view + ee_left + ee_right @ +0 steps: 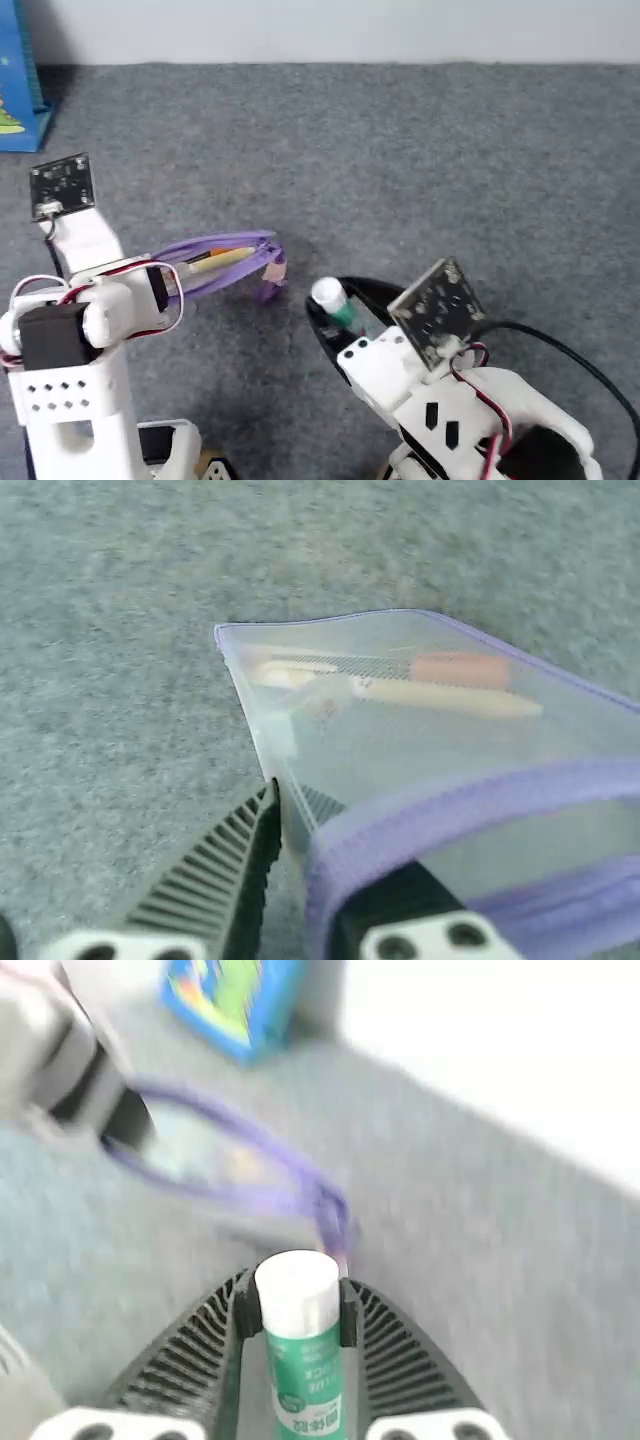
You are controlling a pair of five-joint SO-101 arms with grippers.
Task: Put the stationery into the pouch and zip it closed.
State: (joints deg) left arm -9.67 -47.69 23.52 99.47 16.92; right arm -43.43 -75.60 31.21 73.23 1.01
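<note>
We see the left gripper (295,832) pinched shut on one end of the clear, purple-edged pouch (400,745), with grey carpet (420,160) beneath. A cream pencil (445,698) and an orange pen (460,668) lie inside. The right gripper (297,1300) clamps a green glue stick (305,1365), white cap forward, near the pouch's far end and not touching it.

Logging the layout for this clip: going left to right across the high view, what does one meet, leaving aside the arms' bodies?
From the left: blue box → pouch → glue stick → circuit board above the wrist that holds the glue stick.
</note>
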